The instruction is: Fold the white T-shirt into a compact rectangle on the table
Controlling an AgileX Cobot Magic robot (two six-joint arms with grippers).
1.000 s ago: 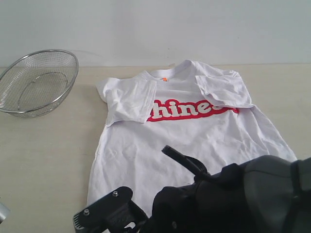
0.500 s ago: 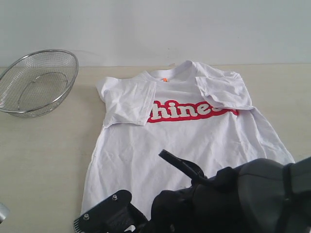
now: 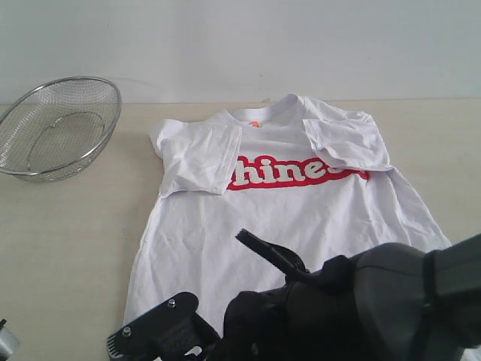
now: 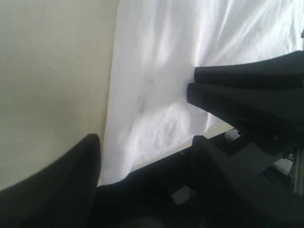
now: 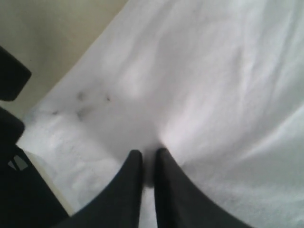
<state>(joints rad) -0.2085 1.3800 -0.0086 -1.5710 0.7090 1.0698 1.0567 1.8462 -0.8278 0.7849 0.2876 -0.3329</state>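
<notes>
Arm housing (image 3: 391,301): bulky and rounded, matte dark grey to black. A black bracket (image 3: 154,335) at its front carried two silver screw heads (image 3: 172,303). Right gripper (image 5: 148,153) fingers (image 5: 126,190) were matte black, tapering to narrow rounded tips.

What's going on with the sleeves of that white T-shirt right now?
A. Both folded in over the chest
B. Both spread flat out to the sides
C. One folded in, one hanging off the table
A: in the exterior view, one sleeve and the other sleeve of the white T-shirt both lie folded inward on the chest, covering the two ends of the red lettering.
</notes>
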